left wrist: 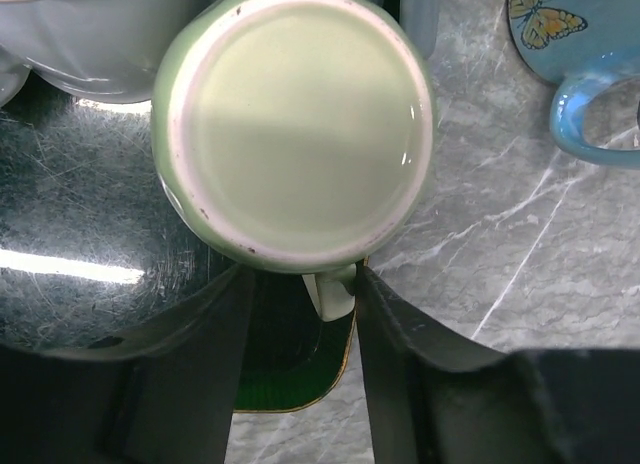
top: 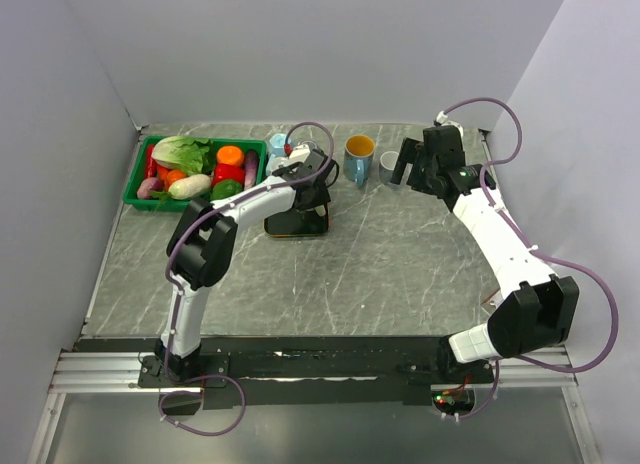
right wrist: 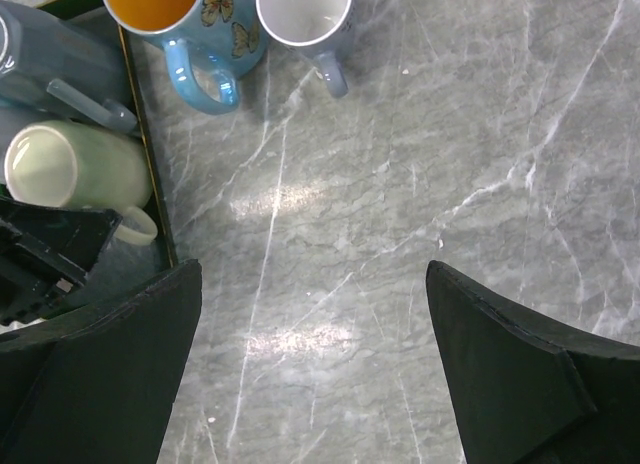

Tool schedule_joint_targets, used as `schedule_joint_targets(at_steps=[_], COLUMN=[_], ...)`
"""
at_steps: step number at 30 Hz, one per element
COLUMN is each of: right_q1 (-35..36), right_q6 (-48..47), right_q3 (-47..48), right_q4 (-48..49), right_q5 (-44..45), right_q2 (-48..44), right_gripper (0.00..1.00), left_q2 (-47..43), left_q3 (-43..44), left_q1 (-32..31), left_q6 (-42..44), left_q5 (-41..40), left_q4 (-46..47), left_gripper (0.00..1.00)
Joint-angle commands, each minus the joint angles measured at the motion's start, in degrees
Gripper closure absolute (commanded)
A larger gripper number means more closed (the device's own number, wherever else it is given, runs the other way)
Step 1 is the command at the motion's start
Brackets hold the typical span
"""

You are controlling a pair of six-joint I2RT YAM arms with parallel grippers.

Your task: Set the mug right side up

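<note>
A pale green mug [left wrist: 300, 124] fills the left wrist view with its base toward the camera, over a dark tray [left wrist: 290, 384]. Its handle [left wrist: 335, 289] sits between the fingers of my left gripper [left wrist: 303, 284], against the right finger and apart from the left one; the jaws are open. In the right wrist view the mug [right wrist: 80, 169] is upside down at the tray's edge. In the top view my left gripper [top: 300, 179] covers it. My right gripper [right wrist: 312, 274] is open and empty above bare table, seen in the top view [top: 408, 169] to the right of the mugs.
A blue butterfly mug [top: 359, 156] and a small grey-white mug [top: 390, 168] stand upright right of the tray [top: 295, 226]. Other pale mugs [left wrist: 90, 44] sit behind the green one. A green basket [top: 140, 189] of vegetables is at the back left.
</note>
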Motion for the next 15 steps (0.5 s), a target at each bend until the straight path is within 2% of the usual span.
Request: schedule_joint_targets(at_steps=[1,5,6,9,14,15], right_q1=[0.5,0.4,0.4,0.4,0.4,0.4], right_q6=[0.7,0.9,1.0,1.3,1.4,1.4], right_q3=[-0.1,-0.7,-0.8,-1.0,-1.3,-1.3], right_q4=[0.3,0.6,0.7,0.7,0.7,1.0], right_q5=[0.8,0.9,0.8,0.7,0.6,0.5], right_q2=[-2.2,-2.5,-2.5,-2.6,-3.0,-3.0], right_gripper=[0.02,0.02,0.02,0.02,0.02,0.02], left_q2=[-0.8,-1.5,-1.5,-1.9,-4.6,-4.9], left_q3=[-0.1,-1.2,-1.4,-2.4,-5.9,-6.5], left_q1=[0.1,0.1,0.1,0.1,0.1,0.1], left_q6=[1.5,1.8,1.8,1.8,2.3,2.5], left_q5=[-0.2,-0.6,-0.8,-0.9,-1.5,-1.6], left_q4=[1.5,2.1,1.9,1.6,3.1,3.4], left_gripper=[0.52,0.62,0.67,0.72,0.7,0.64])
